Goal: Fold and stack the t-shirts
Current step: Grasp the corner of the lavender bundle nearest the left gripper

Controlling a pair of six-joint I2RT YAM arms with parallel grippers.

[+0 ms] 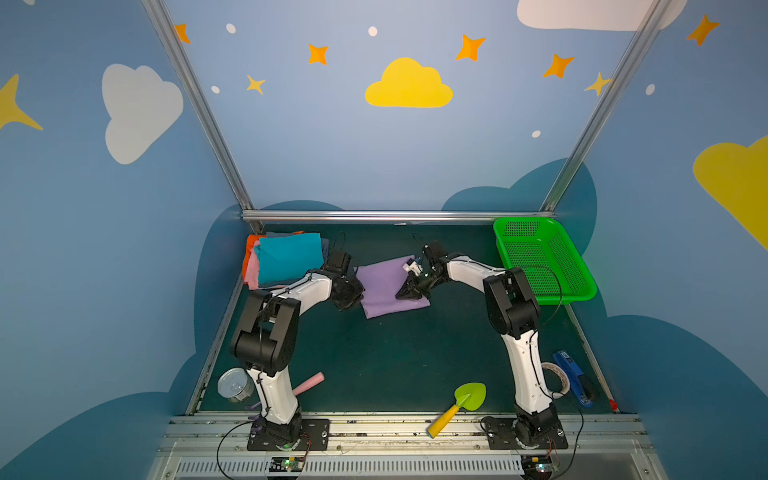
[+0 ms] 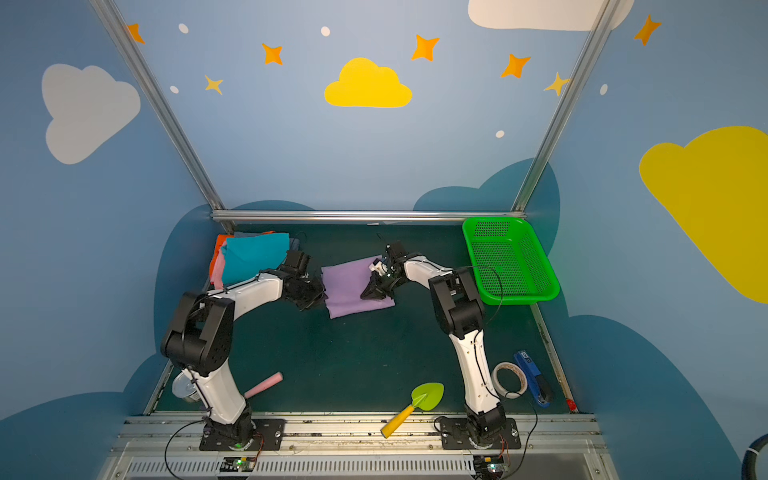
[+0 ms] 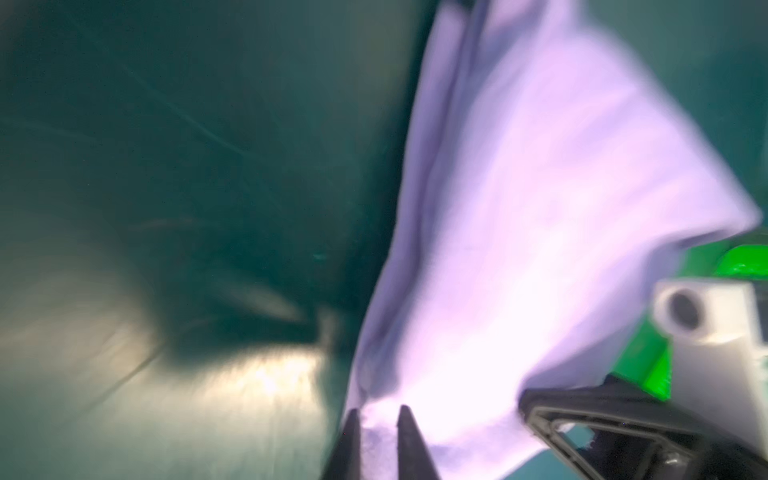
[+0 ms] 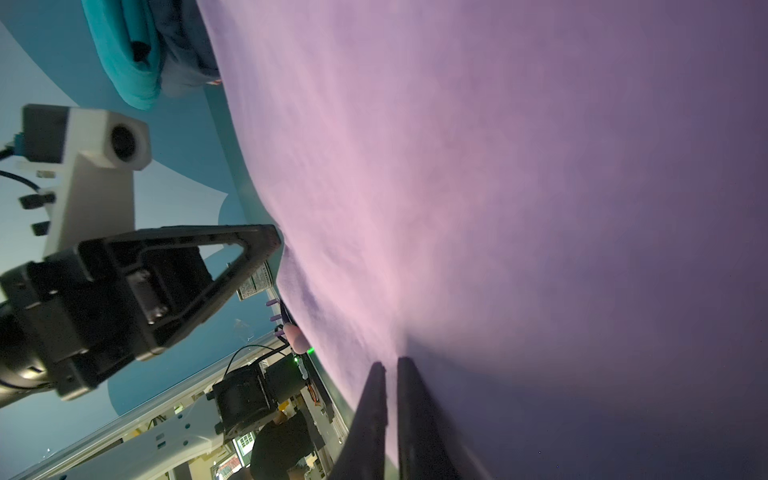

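left pincer (image 3: 378, 413) has its two fingers closed on the left edge of the lavender t-shirt (image 1: 386, 291), with a small pinch of cloth showing between them. right pincer (image 4: 390, 361) is pressed almost together at the opposite, right edge, nipping the cloth, which puckers toward its tips. the lavender t-shirt lies as a slightly skewed rectangle, plain side up, on the middle of the worktop (image 1: 395, 361), toward the back. its front edge and front-right corner lie flat. the left wrist view is too blurred to say more about the left edge. to its left, near but apart, sits the stack, with the teal t-shirt (image 1: 289, 257) on top. the orange t-shirt (image 1: 250, 249) and pink t-shirt (image 1: 251, 276) poke out along its left side. the green basket (image 1: 561, 297) stands well apart at the back right. in front of the shirt, between the two arms, a wide stretch of dark worktop lies open, down to a trowel (image 1: 461, 405) and a pink stick (image 1: 309, 383) near the front rail.
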